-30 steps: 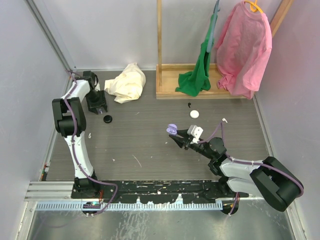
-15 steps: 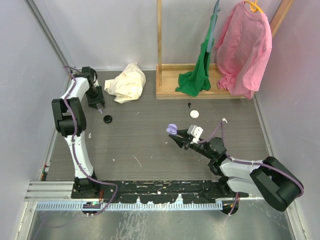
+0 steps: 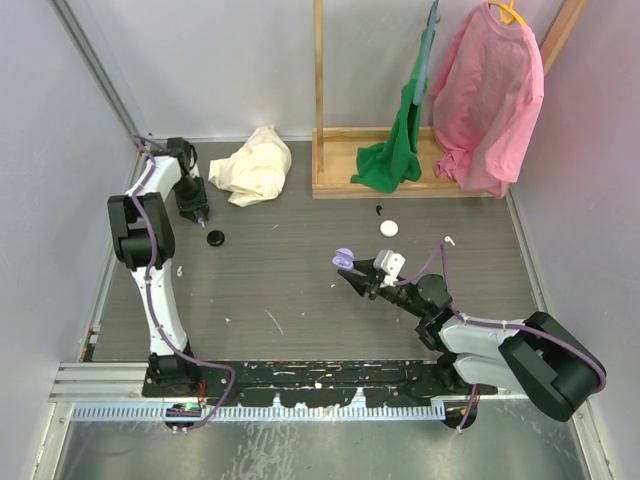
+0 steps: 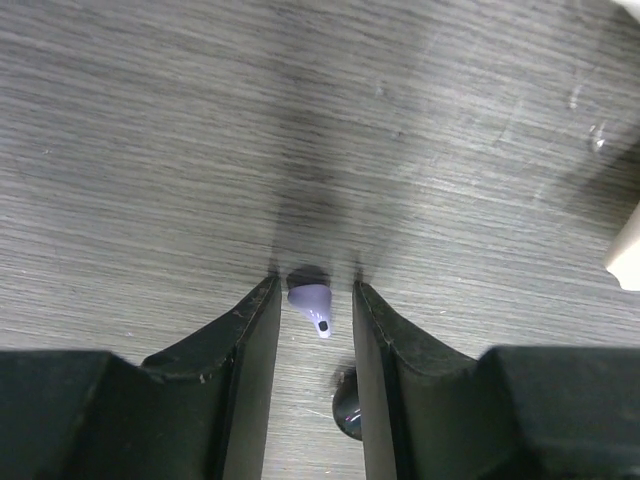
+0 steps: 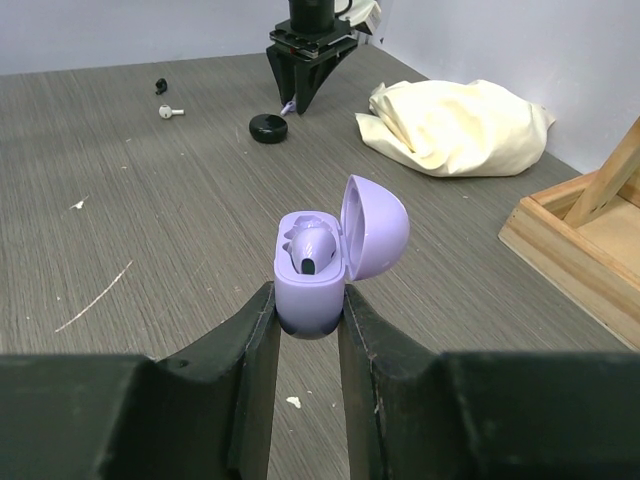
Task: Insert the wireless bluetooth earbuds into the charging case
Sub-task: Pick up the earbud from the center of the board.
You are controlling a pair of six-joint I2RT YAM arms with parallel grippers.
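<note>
Near the far left corner of the table [image 3: 300, 220], the left gripper [image 4: 315, 282] stands with narrow jaws around a purple earbud [image 4: 308, 296] lying on the surface, with a thin gap at its right side. Over the middle, the right gripper [image 5: 305, 292] clamps the case [image 5: 318, 275], lid open, second earbud [image 5: 312, 250] inside.

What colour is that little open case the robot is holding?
The charging case is pale lilac, lid and body alike; the right wrist view shows it best.
</note>
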